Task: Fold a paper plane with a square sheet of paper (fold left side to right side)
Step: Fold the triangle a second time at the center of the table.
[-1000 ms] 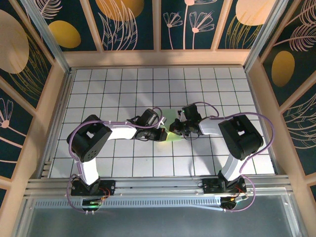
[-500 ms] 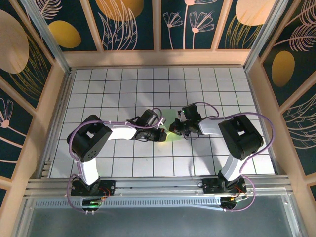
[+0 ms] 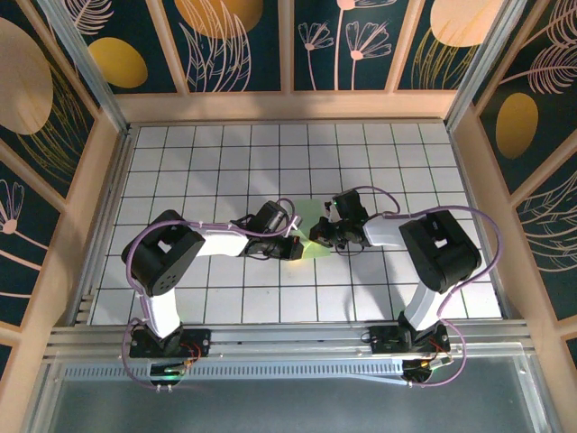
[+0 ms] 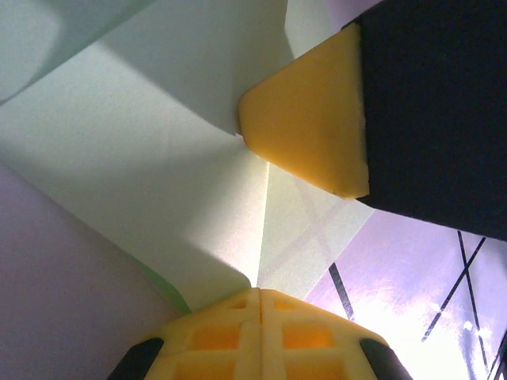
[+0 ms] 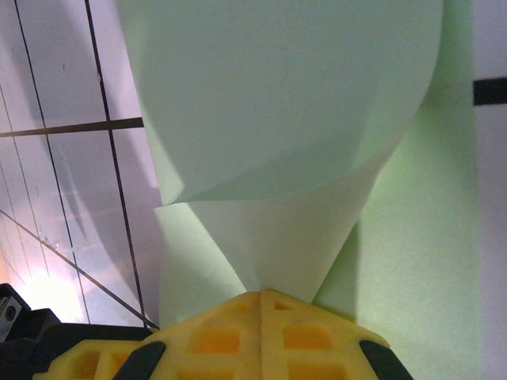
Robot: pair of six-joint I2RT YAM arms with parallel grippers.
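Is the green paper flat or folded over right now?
Folded over, not flat: the paper curls back on itself, pinched by right gripper and left gripper.

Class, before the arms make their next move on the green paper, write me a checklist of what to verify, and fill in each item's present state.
1. Left gripper shut on the pale-green sheet of paper: ok, its closed tips pinch a paper edge.
2. Right gripper shut on the sheet: ok, the paper runs into its closed tips.
3. Sheet lifted and bent over, not lying flat: ok, it curls upward in the right wrist view.
4. Paper edges lined up with each other: cannot tell, both grippers cover them in the top view.
5. Fold pressed flat: not ok, the paper forms a rounded curl.
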